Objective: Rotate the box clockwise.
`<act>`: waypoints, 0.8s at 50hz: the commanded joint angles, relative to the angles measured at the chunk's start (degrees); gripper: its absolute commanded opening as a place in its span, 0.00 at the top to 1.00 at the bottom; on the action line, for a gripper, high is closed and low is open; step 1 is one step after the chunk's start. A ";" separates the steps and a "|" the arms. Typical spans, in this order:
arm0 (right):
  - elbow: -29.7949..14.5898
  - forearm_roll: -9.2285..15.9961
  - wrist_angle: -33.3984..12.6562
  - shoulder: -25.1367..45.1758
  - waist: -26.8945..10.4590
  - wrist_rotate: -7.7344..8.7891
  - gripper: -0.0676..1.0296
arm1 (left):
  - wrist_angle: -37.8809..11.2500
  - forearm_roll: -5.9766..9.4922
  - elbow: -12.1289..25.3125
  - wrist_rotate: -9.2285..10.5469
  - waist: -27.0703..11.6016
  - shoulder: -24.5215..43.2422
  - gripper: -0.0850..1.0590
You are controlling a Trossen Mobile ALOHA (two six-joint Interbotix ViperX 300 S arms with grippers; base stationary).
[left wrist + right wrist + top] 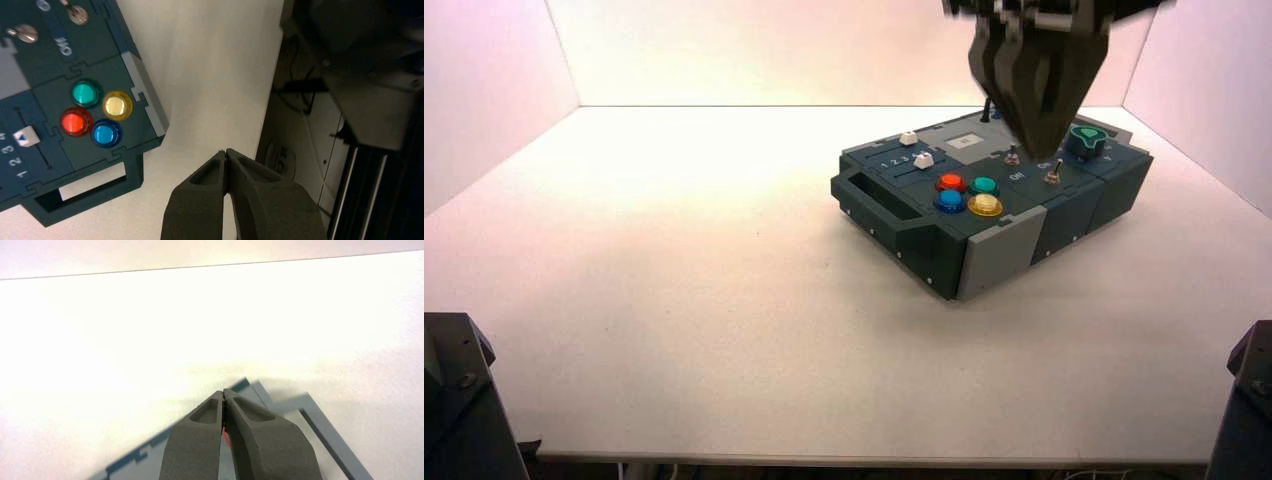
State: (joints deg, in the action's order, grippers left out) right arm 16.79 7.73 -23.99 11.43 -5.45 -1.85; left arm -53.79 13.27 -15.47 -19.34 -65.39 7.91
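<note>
Over the far right part of the desk (pixel 674 330) sits the box (pixel 984 200), turned so its long axis runs from the near-left handle end (pixel 874 195) up to the far-right corner by the green knob (pixel 1086 138). Both my claws are pinched tight, fingertips meeting, holding nothing.

In the high view 1 dark claw (pixel 1036 140) hangs over the box's far half, its tip just above the toggle switches (pixel 1052 175); I cannot say for certain from that view which of my arms it is. My left claw (pixel 226 152) looks down at bare desk just off the box's corner nearest the 4 round buttons, so the box lies beside it, not under it. The red button (pixel 76 121), green button (pixel 86 93), yellow button (pixel 117 105) and blue button (pixel 105 133) sit in a tight cluster near that corner. My right claw (pixel 223 392) hovers above a pale grey edge of the box, with open desk beyond it.

To turn the box clockwise I judge I need to push on 1 end, well off its centre, so the corner by my left claw looks the handier lever.

For writing, my left wrist view shows "Off" (pixel 64 46) beside the toggles, and the numerals 1, 2, 3 (pixel 14 161) along the slider with the white cap (pixel 26 136), which sits near 4.
</note>
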 commanded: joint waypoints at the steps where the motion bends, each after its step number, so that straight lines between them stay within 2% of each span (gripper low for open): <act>1: -5.89 0.26 -1.67 2.11 0.26 -0.09 0.96 | -2.64 0.18 3.69 -2.11 -0.18 1.41 0.95; 10: -10.99 0.26 -3.96 6.33 0.18 0.00 0.96 | -6.77 0.18 7.56 -3.78 -0.18 4.92 0.95; 24: -18.98 0.26 -8.35 13.45 0.26 0.09 0.96 | -9.58 0.18 10.99 -4.48 -0.18 7.91 0.95; 31: -20.92 0.35 -10.46 16.70 0.44 0.18 0.96 | -10.63 0.18 11.07 -5.36 -0.18 9.05 0.95; 40: -21.27 0.62 -11.07 19.51 1.32 0.18 0.96 | -11.34 -0.09 10.55 -6.33 -0.18 10.72 0.95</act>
State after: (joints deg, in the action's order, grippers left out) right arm -2.90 7.91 -35.16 31.90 -5.01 -1.76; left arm -65.04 13.27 -5.71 -25.14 -65.48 19.51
